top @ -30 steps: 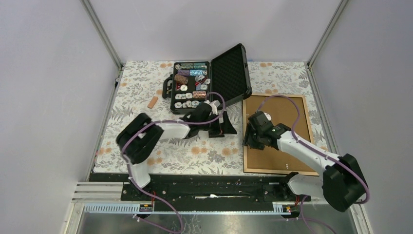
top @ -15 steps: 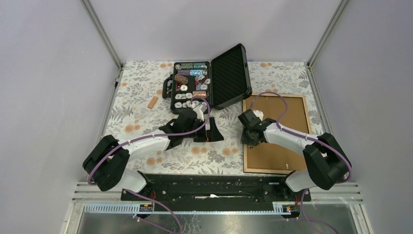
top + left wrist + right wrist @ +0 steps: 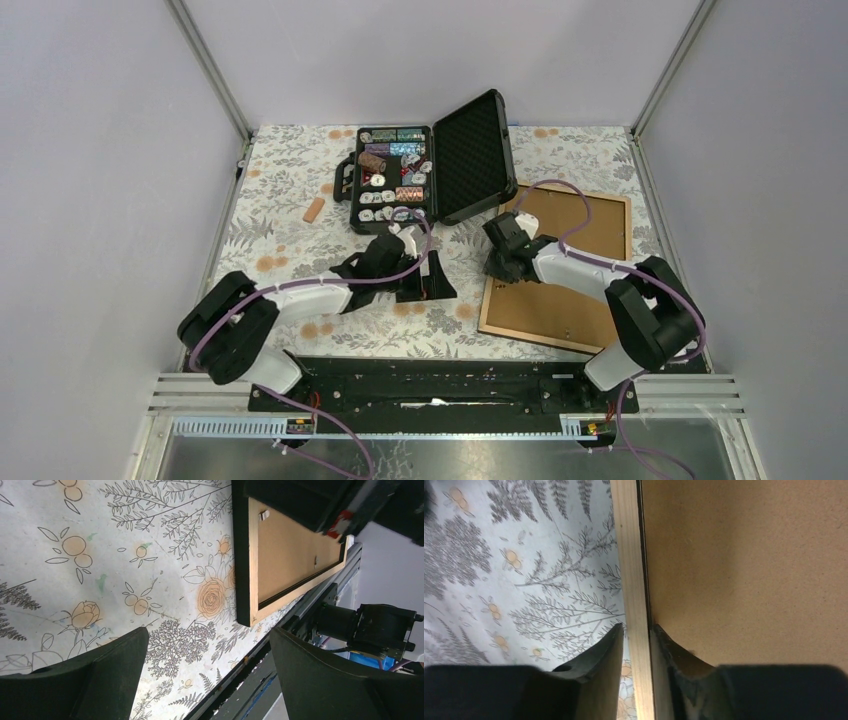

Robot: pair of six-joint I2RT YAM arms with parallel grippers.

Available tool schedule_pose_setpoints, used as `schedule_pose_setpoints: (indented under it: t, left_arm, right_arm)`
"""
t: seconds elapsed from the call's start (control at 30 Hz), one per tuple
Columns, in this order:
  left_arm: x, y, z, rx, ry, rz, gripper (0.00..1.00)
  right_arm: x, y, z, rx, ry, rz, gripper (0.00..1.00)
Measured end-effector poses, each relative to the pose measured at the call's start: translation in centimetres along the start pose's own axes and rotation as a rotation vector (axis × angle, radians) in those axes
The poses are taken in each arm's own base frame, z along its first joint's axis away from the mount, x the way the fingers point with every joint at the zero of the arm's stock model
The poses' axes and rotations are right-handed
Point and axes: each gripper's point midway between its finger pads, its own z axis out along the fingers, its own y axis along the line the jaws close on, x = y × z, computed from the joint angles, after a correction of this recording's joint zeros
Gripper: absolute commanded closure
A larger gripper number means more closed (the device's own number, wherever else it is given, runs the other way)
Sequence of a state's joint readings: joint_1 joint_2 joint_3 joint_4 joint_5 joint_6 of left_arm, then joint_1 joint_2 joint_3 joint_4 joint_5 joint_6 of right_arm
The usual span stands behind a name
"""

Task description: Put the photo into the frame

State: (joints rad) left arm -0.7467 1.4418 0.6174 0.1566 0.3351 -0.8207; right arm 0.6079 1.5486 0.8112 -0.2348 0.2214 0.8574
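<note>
The frame [image 3: 536,333] lies back side up at the right of the table, light wood rim around a brown backing board [image 3: 565,290], turned slightly askew. My right gripper [image 3: 497,262] is shut on the frame's left rail; in the right wrist view the fingers [image 3: 599,655] pinch the wood rail [image 3: 633,580] beside the board [image 3: 744,570]. My left gripper [image 3: 430,280] is open and empty, low over the floral cloth left of the frame. The left wrist view shows the gripper [image 3: 207,640] with the frame's near corner [image 3: 295,555] ahead. The photo is not in view.
An open black case of poker chips [image 3: 430,175] stands at the back centre, its lid raised close to the frame's far corner. A small orange piece [image 3: 314,210] lies at the back left. The black base rail [image 3: 440,375] runs along the near edge.
My right gripper has dragged the frame's left side leftward, so the frame has turned askew. My left arm has drawn back to the left.
</note>
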Motion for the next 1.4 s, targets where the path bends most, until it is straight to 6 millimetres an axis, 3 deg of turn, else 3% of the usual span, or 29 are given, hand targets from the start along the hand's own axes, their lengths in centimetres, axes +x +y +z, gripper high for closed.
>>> schedule_pose_setpoints:
  t: [0.07,0.23,0.37,0.47,0.53,0.73,1.03,1.4]
  left_arm:
    - [0.3,0.2,0.5,0.005,0.015,-0.012,0.08]
    - [1.4,0.1,1.9,0.037,0.065,-0.062,0.14]
    - [2.8,-0.7,3.0,0.074,0.107,-0.085,0.19]
    - [3.7,-1.7,3.7,0.113,0.136,-0.098,0.27]
    - [4.1,-2.1,4.2,0.134,0.154,-0.114,0.31]
    - [4.5,-2.7,5.3,0.178,0.179,-0.16,0.37]
    - [4.6,-3.9,6.8,0.197,0.207,-0.146,0.34]
    - [5.1,-4.2,7.8,0.2,0.22,-0.149,0.48]
  right_arm:
    - [-0.5,0.1,0.0,-0.002,-0.008,0.001,0.5]
    - [-1.8,0.2,-1.1,-0.071,-0.045,-0.033,0.44]
    - [-2.6,-1.1,-1.8,-0.145,-0.044,-0.063,0.47]
    - [-2.6,-1.7,-1.3,-0.169,-0.006,-0.097,0.59]
    - [-2.0,-1.7,-1.0,-0.189,0.031,-0.128,0.64]
    - [0.1,-1.6,-0.7,-0.243,0.104,-0.163,0.66]
    - [0.8,-2.2,-1.2,-0.252,0.098,-0.161,0.65]
    - [2.6,-2.6,-2.3,-0.278,0.159,-0.137,0.63]
